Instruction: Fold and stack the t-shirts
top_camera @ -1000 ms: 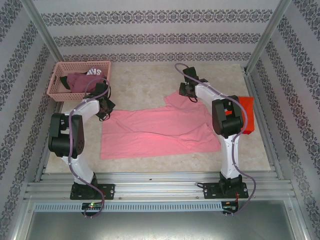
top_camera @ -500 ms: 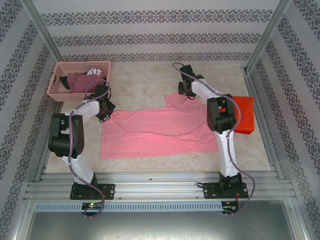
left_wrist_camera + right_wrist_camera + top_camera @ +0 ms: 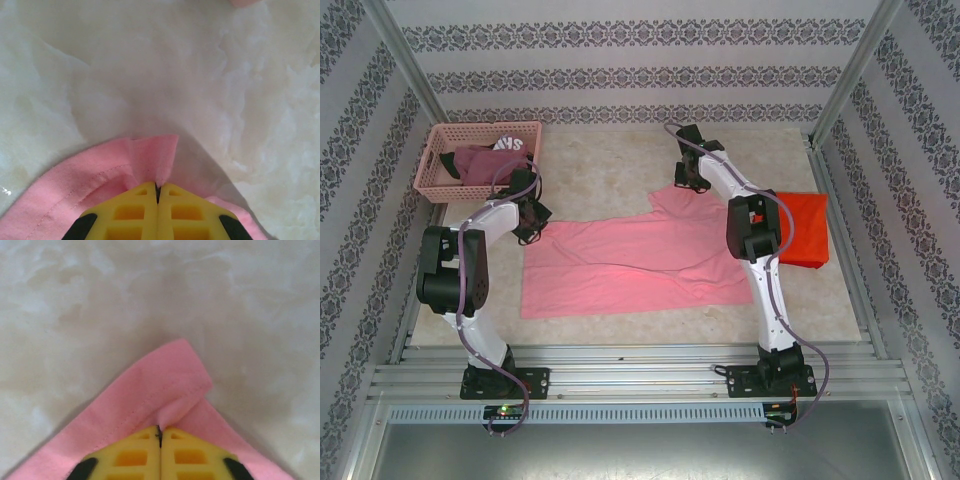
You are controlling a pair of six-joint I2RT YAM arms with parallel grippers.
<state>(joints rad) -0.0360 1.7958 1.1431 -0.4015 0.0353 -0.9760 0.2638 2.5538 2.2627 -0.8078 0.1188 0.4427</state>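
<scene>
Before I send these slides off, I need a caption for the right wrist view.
Right gripper shut on a hemmed corner of the pink t-shirt, pale table behind.

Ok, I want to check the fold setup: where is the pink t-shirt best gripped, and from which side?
At its two far corners, one per gripper, probably reaching in low from the near side. The pink t-shirt lies flat and spread, so only the hemmed corners offer a pinchable edge. The left gripper and right gripper are each shut on such a corner.
</scene>
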